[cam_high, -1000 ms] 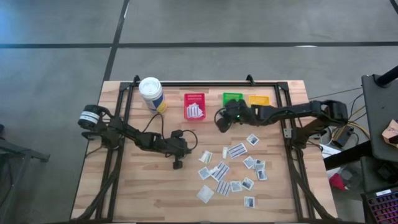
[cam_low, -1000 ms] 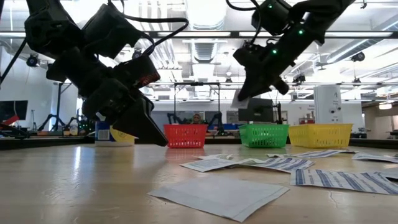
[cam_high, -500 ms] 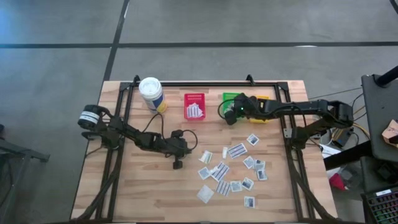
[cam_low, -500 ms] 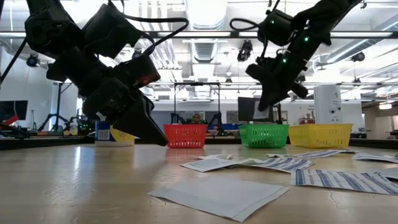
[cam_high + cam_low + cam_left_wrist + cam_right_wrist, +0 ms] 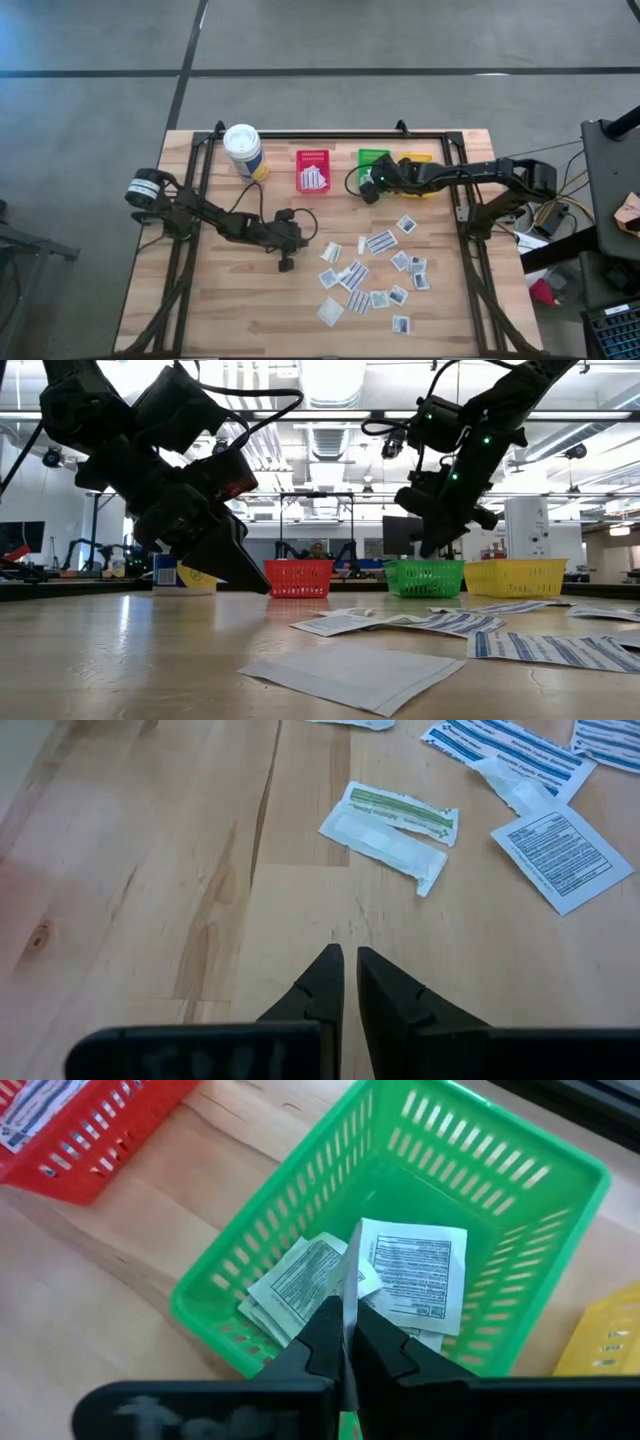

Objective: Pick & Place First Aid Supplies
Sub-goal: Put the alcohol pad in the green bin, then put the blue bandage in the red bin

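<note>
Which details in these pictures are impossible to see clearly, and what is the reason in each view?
- Print on the packet pinched in the right gripper: right wrist view shows it edge-on.
- Packets in the green bin: lower ones hidden under upper ones; high view too small.
- Red bin: cut off by the right wrist picture's edge.
- Left gripper: fingers nearly together over bare wood; any contact with the table unclear.

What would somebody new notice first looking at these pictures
Probably the right gripper, shut on a thin white packet held edge-on above the green bin, which already holds several printed packets. Next, the scatter of white packets across the wooden table right of centre. The left gripper hangs low over bare wood, holding nothing.
</note>
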`<action>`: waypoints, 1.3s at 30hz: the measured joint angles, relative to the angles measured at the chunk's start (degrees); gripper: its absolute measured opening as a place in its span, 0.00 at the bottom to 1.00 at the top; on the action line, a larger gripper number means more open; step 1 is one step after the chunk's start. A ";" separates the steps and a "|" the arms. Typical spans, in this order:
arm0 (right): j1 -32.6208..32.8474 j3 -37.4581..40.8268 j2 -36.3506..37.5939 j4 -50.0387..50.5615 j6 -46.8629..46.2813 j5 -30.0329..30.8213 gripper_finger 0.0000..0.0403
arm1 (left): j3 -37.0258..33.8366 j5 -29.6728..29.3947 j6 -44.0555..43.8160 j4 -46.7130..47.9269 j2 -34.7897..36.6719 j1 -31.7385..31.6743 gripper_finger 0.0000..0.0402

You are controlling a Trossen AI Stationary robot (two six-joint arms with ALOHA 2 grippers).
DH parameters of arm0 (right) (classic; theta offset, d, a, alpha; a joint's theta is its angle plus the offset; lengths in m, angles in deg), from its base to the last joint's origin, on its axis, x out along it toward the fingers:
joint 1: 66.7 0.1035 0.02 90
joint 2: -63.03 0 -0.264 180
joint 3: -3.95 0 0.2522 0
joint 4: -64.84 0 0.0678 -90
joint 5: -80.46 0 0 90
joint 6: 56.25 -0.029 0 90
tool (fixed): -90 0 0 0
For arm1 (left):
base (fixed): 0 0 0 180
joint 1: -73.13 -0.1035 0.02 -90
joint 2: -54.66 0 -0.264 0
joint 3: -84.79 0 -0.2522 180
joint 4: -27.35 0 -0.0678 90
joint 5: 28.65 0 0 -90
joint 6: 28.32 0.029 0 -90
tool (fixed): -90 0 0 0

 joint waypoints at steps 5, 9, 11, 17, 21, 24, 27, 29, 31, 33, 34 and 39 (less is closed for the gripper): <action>-0.18 0.00 -0.02 -0.13 0.02 -0.02 0.06 | 0.00 0.34 0.00 -0.12 0.02 0.00 0.07; -1.11 0.00 -0.02 -0.12 0.02 0.03 0.14 | 0.00 0.44 0.63 -0.46 0.02 0.00 0.07; -1.72 0.00 0.02 -0.12 0.05 0.08 0.18 | 0.00 0.44 1.49 -0.57 0.02 0.00 0.07; -3.59 -0.05 2.74 1.51 1.74 -0.47 0.28 | 0.35 0.67 2.71 -1.01 0.02 -0.02 0.07; -3.58 -0.52 6.18 4.39 0.92 -6.42 0.31 | 0.35 0.79 2.68 -1.01 0.02 -0.02 0.07; -2.26 -0.52 8.66 5.60 -1.61 -10.80 0.32 | 0.31 0.79 2.62 -0.98 0.02 0.00 0.07; 0.78 -0.46 10.66 7.60 -3.04 -11.89 0.30 | 0.33 0.79 2.40 -1.00 0.02 -0.02 0.07; 3.49 -0.46 11.60 8.58 -4.38 -12.02 0.29 | 0.58 0.79 2.36 -1.02 0.02 -0.02 0.07; 6.69 -0.46 11.99 9.07 -5.36 -12.05 0.27 | 0.80 0.81 2.34 -1.33 0.02 -0.02 0.07; 10.17 -0.46 12.05 9.05 -5.85 -12.06 0.26 | 1.20 0.83 2.32 -1.27 0.02 -0.02 0.07; 12.06 -0.46 12.02 9.06 -6.15 -12.06 0.25 | 1.43 0.83 2.31 -1.28 0.02 -0.02 0.07; 20.42 -0.41 11.01 9.24 -9.36 -10.87 0.22 | 2.67 0.84 2.61 -1.20 0.02 -0.02 0.07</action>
